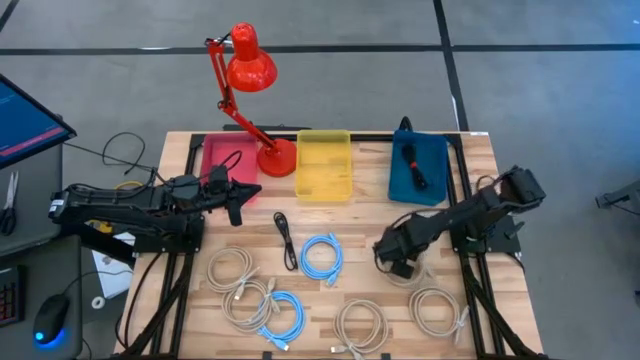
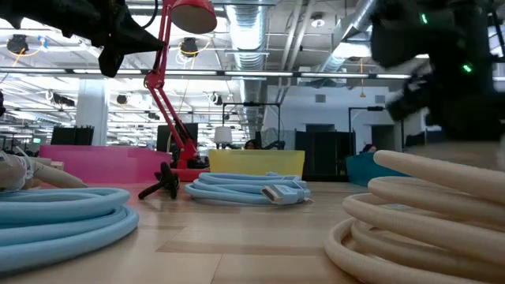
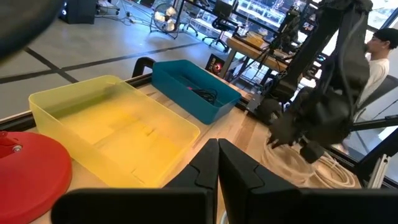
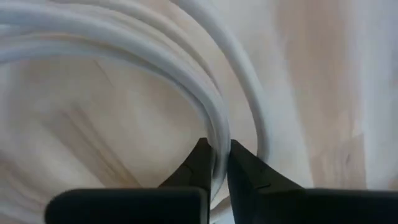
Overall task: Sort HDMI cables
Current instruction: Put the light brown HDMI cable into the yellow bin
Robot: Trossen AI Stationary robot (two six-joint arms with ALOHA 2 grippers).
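On the left, the left gripper hangs above the desk in front of the pink bin, its fingers pressed together with nothing between them. Near the desk's front left lie two beige coiled cables, overlapping, and just beside them on the right a light blue coil at the front edge. A red lamp stands on its round base between the pink bin and the yellow bin, the shade leaning back beyond the desk. In front of the yellow bin a thin black cable bundle lies folded long, and touching or just beside it on the right sits a second light blue coil. Farther front, a beige coil rests near the desk's front edge. To the right, the blue bin holds a black cable bundle. In front of that bin the right gripper is down at the desk on a beige coil; the right wrist view shows its fingers nipped onto a strand of that coil, with the other loops curving just beside them. Another beige coil lies near the front right, close to the gripper's arm. In the left wrist view a person sits beyond the desk.
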